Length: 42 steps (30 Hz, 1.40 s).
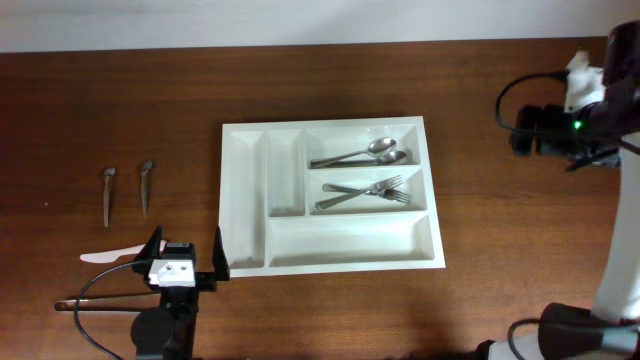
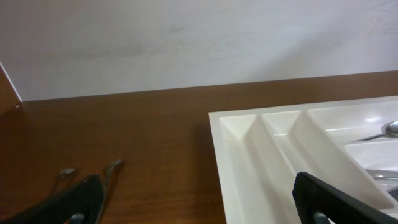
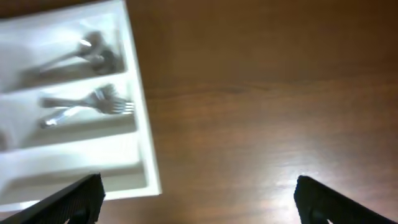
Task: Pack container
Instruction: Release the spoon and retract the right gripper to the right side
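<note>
Two sets of fingers gape empty: the left fingers at the near corner of the large white rectangular plastic cutlery tray, the right fingers over the brown wooden table beside it. Left of our left fingers lies one white plastic utensil. Beyond it are two small metal utensils, unpacked. Inside the tray we count two silver metal forks, then two silver metal spoons, sorted by kind, we judge.

Left arm: black links. A white block at the wrist carries two dark dots, and black cable loops out beside it. Left gripper: black fingers.

Right arm: black and white housings, green light, black cable loop, white lower link. Right gripper: black fingers.
</note>
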Available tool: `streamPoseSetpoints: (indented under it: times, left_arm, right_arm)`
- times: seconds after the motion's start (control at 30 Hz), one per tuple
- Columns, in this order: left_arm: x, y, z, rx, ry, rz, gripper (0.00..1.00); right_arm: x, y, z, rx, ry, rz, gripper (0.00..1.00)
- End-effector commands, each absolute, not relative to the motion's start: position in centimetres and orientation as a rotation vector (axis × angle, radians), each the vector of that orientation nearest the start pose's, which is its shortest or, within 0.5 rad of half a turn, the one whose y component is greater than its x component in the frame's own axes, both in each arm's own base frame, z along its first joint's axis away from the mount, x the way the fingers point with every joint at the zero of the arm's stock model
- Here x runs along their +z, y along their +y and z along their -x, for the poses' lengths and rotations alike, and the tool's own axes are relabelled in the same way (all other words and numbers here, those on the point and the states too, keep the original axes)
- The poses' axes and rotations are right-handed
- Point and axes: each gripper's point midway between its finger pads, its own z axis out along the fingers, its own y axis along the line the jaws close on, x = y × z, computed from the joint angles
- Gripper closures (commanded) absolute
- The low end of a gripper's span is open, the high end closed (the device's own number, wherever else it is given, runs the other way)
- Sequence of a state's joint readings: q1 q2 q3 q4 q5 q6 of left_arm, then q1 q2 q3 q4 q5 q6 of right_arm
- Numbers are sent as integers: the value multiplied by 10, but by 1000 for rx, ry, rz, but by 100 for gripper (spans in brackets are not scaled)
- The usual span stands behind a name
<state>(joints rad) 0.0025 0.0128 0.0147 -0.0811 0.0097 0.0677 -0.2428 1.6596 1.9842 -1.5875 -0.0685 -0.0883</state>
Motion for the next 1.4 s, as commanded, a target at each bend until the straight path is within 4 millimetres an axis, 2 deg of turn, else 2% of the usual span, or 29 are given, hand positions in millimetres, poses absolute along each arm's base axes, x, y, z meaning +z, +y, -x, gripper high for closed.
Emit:
streamPoseSetpoints:
  times: [0.0,0.2,0.33,0.4,0.53,0.67,0.83,1.1,1.23,1.37]
  left_arm:
    - [156,1,-246,70,1650,-68,1]
    - [156,1,-246,70,1650,-68,1]
    - [156,1,-246,70,1650,-68,1]
    - [156,1,-246,70,1650,-68,1]
    - [156,1,-246,70,1650,-68,1]
    - [156,1,-246,70,1650,-68,1]
    - [156,1,-246,70,1650,-67,1]
    - [158,1,-246,66,1641,-70,1]
    - [178,-17,-246,-64,1559,-99,1]
    - [183,-21,-244,-99,1558,-102,1]
  right_arm:
    - [252,-86,-320,-31,2872,-99,1]
    - [211,-98,-326,1,2898,-52,1]
    - [196,-98,-329,2,2901,-50,1]
    - [194,-104,-330,-38,2903,-53,1]
    - [196,-135,-330,-255,2893,-102,1]
    - [197,-152,-335,-276,2853,-180,1]
    - [182,-179,-336,-259,2833,-356,1]
    - [178,-185,-333,-221,2832,-415,1]
    - [178,-185,-333,-221,2832,-415,1]
    - [178,-185,-333,-221,2832,-415,1]
